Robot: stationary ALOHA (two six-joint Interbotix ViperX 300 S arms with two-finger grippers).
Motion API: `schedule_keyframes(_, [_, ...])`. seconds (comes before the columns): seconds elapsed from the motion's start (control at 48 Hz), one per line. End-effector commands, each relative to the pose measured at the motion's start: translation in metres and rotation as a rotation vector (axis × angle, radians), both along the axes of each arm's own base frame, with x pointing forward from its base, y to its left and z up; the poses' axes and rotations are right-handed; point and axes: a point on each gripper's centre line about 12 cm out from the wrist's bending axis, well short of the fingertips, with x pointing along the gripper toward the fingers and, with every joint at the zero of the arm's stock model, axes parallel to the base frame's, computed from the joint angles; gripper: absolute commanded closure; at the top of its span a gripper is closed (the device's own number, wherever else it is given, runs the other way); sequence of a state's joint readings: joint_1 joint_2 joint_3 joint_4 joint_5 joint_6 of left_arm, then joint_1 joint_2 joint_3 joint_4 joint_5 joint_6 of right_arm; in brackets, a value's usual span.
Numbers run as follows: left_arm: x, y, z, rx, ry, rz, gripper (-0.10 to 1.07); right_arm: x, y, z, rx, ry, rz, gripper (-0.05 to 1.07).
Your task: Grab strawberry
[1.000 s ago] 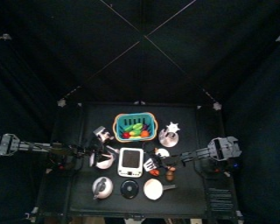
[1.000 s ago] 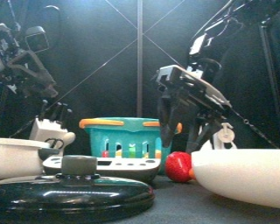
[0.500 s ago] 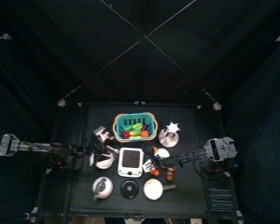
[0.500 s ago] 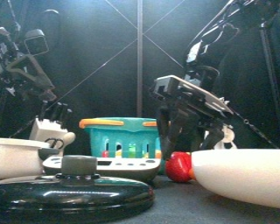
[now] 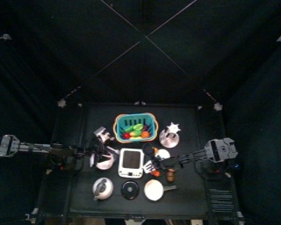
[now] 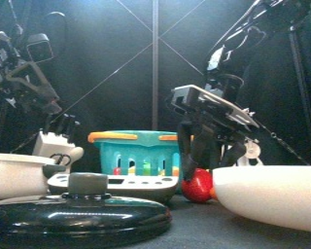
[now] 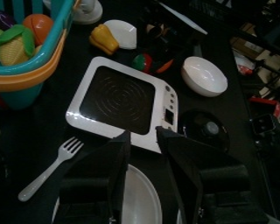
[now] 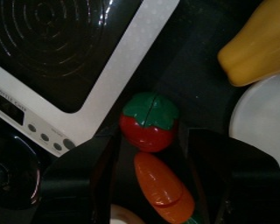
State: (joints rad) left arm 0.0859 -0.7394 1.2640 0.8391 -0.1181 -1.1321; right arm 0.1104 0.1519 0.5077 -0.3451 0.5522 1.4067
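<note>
The strawberry [image 8: 149, 122], red with a green top, lies on the black table beside the corner of a white cooktop [image 8: 119, 66]. In the front view the strawberry [image 6: 197, 185] shows just left of a large white bowl [image 6: 275, 199]. My right gripper [image 8: 154, 140] hangs low over it, open, one jaw on each side and not touching it. An orange carrot [image 8: 164, 188] lies between the jaws, nearer the wrist. My left gripper [image 7: 143, 136] hangs open above a white plate at the table's left.
A teal basket [image 5: 133, 127] of toy food stands at the back middle. A dark pot lid [image 6: 81, 209] sits at the front. A yellow toy piece [image 8: 265, 44] and a white plate [image 8: 269, 114] lie close to the strawberry. A fork [image 7: 43, 171] lies beside the cooktop.
My right arm has come down and nearer to the strawberry, and its jaws have narrowed a little. The left arm has not moved.
</note>
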Motion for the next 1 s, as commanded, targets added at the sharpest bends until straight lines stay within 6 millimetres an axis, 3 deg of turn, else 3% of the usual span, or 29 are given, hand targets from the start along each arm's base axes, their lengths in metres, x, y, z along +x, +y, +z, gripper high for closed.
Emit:
schedule_keyframes(0.0, [0.003,0.0,0.004,-0.002,-0.012,0.001,0.25,0.004,-0.001,0.024,-0.003,-0.066,0.008,0.35])
schedule_keyframes(0.312, [0.003,0.001,0.005,-0.001,-0.013,0.002,0.25,-0.001,-0.005,0.045,-0.042,-0.111,0.033,0.35])
schedule_keyframes(0.604, [0.002,0.003,0.007,0.0,-0.026,0.012,0.25,0.0,-0.002,0.049,-0.065,-0.12,0.063,0.35])
schedule_keyframes(0.979, [-0.001,0.004,0.01,-0.002,-0.036,0.03,0.25,0.015,-0.003,0.073,-0.144,-0.175,0.206,0.35])
